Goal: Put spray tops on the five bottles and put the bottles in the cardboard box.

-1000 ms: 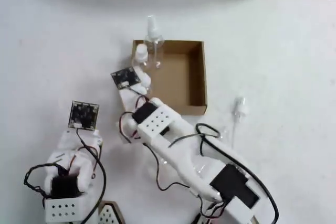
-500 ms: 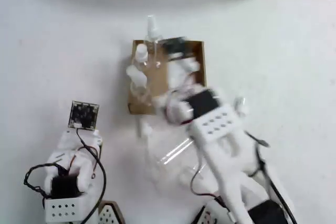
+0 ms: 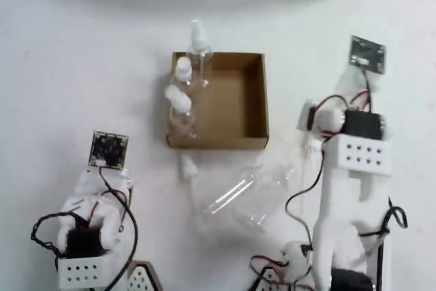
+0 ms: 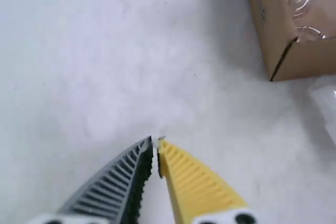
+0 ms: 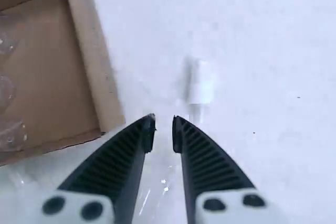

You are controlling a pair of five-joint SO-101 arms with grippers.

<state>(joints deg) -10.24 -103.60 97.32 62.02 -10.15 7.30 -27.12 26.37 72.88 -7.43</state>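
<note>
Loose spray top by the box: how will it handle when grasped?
Spray top looks small, so probably light and apt to skid on the smooth table. It lies on its side and looks rounded, so a nudge may roll it.

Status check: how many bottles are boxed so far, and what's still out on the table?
Roughly three capped bottles sit along one wall of the cardboard box. Nothing is held: the right hand, slightly open, hovers just short of a loose spray top on the table; the left hand is shut and empty. Left to do: clear bottles lying in front of the box need finishing and boxing.
</note>
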